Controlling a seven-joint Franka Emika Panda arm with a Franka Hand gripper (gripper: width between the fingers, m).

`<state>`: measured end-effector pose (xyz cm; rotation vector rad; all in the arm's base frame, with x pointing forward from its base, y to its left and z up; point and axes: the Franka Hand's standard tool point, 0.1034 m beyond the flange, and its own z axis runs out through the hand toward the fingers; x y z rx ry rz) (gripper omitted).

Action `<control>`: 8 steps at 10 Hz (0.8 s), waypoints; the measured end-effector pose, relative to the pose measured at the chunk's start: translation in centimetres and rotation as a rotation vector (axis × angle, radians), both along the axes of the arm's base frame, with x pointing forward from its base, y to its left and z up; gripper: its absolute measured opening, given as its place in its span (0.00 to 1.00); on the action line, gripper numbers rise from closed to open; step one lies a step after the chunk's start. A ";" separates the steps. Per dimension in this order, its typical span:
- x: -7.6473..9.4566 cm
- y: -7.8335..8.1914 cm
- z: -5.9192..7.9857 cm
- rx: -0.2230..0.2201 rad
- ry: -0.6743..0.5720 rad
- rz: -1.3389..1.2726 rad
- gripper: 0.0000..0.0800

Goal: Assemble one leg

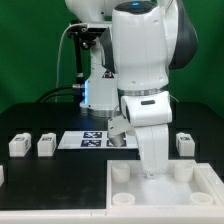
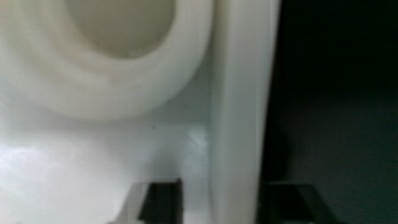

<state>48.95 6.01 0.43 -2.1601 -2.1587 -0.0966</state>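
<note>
The large white tray point(image 1: 190, 195) with round corner sockets lies at the front, on the exterior view's right. My gripper point(image 1: 152, 174) reaches down onto its back rim. In the wrist view the gripper point(image 2: 222, 198) straddles the tray's upright wall point(image 2: 228, 90), with a dark finger point(image 2: 160, 203) touching each side, so it is shut on the wall. A round socket point(image 2: 98, 55) lies just beside it. Four legs, small white posts with tags, stand on the black table: three on the exterior view's left point(image 1: 18, 145) point(image 1: 46, 145) and one on the right point(image 1: 184, 143).
The marker board point(image 1: 92, 139) lies flat behind the tray, just left of my arm. The arm's white base and cables point(image 1: 95, 90) stand at the back. A green wall closes the scene behind.
</note>
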 end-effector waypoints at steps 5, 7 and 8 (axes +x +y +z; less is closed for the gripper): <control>0.0 -0.1 0.0 0.000 -0.001 -0.001 0.78; 0.1 -0.1 0.0 0.000 -0.001 -0.002 0.81; 0.1 -0.1 0.0 0.000 -0.001 -0.002 0.81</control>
